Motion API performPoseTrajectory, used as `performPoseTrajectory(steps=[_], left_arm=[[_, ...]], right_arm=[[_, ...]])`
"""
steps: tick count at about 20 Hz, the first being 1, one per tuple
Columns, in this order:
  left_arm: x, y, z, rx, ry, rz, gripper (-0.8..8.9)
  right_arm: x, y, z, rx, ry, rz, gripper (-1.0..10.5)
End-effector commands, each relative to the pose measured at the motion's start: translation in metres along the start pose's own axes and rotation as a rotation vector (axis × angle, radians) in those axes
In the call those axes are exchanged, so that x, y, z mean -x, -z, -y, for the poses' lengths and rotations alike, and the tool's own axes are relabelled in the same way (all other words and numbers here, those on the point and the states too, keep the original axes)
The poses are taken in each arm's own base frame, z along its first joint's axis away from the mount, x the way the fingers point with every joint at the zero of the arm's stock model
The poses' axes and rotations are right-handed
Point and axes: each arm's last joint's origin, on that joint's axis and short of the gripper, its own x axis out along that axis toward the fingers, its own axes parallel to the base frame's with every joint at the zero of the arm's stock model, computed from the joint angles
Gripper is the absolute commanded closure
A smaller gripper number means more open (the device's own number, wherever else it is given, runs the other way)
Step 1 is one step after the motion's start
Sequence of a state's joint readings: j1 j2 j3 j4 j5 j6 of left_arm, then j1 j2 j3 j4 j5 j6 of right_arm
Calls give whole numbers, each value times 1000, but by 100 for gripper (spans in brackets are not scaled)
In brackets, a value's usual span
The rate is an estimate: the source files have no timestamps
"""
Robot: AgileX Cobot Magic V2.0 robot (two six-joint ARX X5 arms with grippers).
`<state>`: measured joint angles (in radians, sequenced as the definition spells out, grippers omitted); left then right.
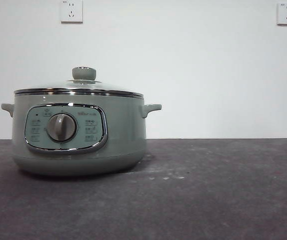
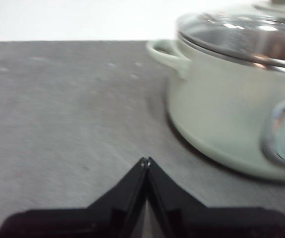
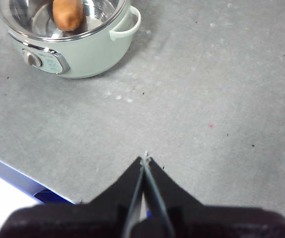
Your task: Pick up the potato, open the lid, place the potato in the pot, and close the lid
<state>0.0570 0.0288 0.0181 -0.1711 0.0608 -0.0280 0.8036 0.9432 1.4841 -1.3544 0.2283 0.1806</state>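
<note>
Both hands sit closed and empty: the left hand (image 2: 146, 161) hangs low over the bare counter (image 2: 73, 109) just beside the pot (image 2: 217, 114), its jaws pressed tip to tip, and the right hand (image 3: 145, 158) hovers higher and well apart from the pot, jaws likewise pinched together over grey counter.

From the right wrist view the potato (image 3: 68, 12) lies inside the pot, seen through the glass. The lid (image 1: 78, 87) sits level on the rim in the front view, its green knob (image 1: 84, 73) upright at the centre, and the chrome band runs even all the way across. By that reading the potato is in and the lid is on, so the work looks finished or nearly so; what remains is to retreat cleanly.

Doing that well means keeping the left hand clear of the side handle (image 2: 167, 52) as it pulls away, since it is the nearer of the two and a nudge there could shift the pot or rattle the lid off its seat. Lifting straight up before travelling sideways would be the safer path. The right hand has open counter all round and little to hit. If the lid were to need reseating, the knob is the only sensible grip, taken from directly above with jaws opened first.
</note>
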Motion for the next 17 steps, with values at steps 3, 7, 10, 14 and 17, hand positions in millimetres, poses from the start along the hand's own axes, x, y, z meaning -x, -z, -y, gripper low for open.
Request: performPoseTrajectory(steps=[3, 7, 10, 14, 17], left_arm=[[1, 2, -3, 13, -94, 18, 816], [1, 1, -3, 5, -82, 24, 816], [0, 2, -3, 5, -83, 15, 816], [-1, 3, -3, 6, -83, -1, 816], [-1, 3, -3, 6, -84, -10, 816]], right_arm=[[-5, 2, -1, 0, 7, -39, 946], [-8, 0, -2, 3, 9, -49, 946], [-10, -1, -3, 4, 10, -56, 946], [-12, -2, -3, 6, 12, -64, 946], [-14, -3, -4, 7, 11, -69, 946]])
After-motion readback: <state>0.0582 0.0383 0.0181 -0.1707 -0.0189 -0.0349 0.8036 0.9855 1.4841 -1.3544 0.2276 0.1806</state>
